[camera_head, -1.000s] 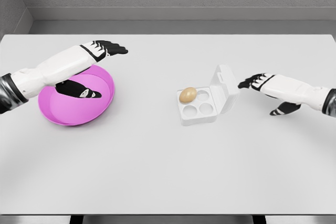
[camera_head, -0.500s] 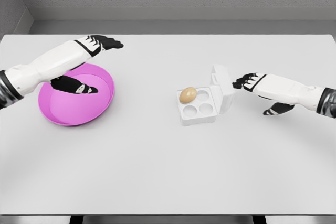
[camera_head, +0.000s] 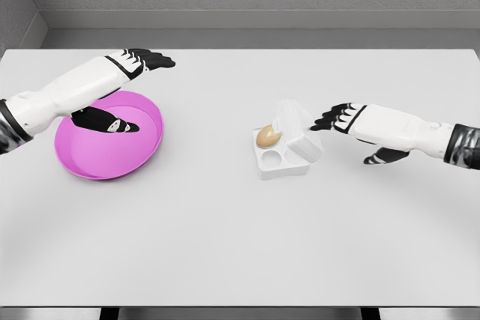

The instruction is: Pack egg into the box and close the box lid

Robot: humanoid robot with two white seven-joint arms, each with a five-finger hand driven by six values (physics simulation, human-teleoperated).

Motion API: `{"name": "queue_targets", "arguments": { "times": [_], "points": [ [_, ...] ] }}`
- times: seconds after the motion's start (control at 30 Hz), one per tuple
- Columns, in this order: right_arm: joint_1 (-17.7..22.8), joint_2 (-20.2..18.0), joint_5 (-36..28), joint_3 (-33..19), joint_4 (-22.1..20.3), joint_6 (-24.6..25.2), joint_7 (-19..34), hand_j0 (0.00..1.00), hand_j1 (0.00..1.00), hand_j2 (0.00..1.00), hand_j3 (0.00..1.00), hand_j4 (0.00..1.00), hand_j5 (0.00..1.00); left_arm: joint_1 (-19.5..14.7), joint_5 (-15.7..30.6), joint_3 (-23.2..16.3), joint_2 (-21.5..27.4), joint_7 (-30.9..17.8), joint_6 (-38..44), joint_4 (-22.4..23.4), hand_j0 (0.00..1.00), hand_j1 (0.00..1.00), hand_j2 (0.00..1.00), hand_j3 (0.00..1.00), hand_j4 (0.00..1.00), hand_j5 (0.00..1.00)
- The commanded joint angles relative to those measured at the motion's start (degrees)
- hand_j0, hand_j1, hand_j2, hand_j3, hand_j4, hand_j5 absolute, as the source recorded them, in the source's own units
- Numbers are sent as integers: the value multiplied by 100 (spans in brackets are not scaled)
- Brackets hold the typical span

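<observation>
Nearest on the white counter (camera_head: pixel 225 237) sits the white box (camera_head: pixel 283 157), right of centre — its lid (camera_head: pixel 297 131) tilted partway over the tray, neither upright nor shut. At the tray's far-left cup rests the tan egg (camera_head: pixel 268 137), partly under the lid's edge. Just right of the lid hangs the right robot hand (camera_head: pixel 339 118), fingers spread and holding nothing, fingertips close to the lid; whether they touch it I cannot tell. Over on the left lies a pink bowl (camera_head: pixel 112 148). Above its far rim the left robot hand (camera_head: pixel 144 60) reaches flat — fingers extended, apart, gripping nothing.
</observation>
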Motion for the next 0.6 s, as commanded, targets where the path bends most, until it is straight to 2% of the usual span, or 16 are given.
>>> {"name": "queue_targets", "arguments": {
  "times": [0.0,0.13,0.2,0.3,0.57],
  "points": [
    [0,-6,-37,2,-145,12,-3,100,100,100,100,100,100,0,28,8,5,3,7,0,100,100,100,100,100,100],
    [-9,-50,-28,-59,-84,30,-3,100,100,100,100,100,100,0,37,8,13,3,7,-9,100,100,100,100,100,100],
    [-35,-226,-28,-103,13,30,-3,100,100,100,100,100,100,0,37,8,13,3,-1,-9,100,100,100,100,100,100],
    [105,-384,-37,-516,92,-5,-12,100,100,100,100,100,100,9,37,8,5,3,-1,-9,100,100,100,100,100,100],
    [211,-419,-46,-551,180,-14,-12,100,100,100,100,100,100,26,28,8,13,3,-1,-26,100,100,100,100,100,100]
  ]
}}
